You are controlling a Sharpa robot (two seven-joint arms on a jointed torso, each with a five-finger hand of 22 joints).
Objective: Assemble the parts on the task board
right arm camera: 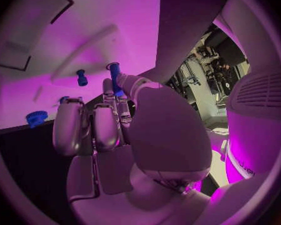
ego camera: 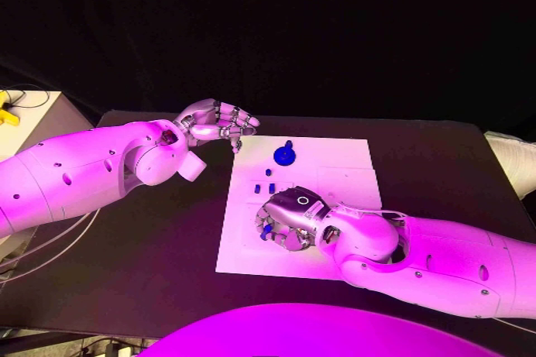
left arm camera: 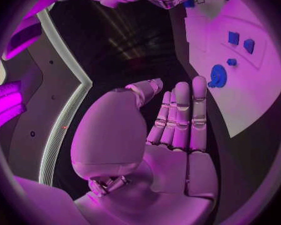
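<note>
your right hand point(ego camera: 288, 219) sits low over the near part of the white board point(ego camera: 335, 159), fingers curled down among the small blue pieces; the wrist view shows a blue peg point(right arm camera: 114, 75) held at its fingertips. your left hand point(ego camera: 218, 121) waits spread and empty beside the board, clear of the blue round piece point(ego camera: 285, 154).
</note>
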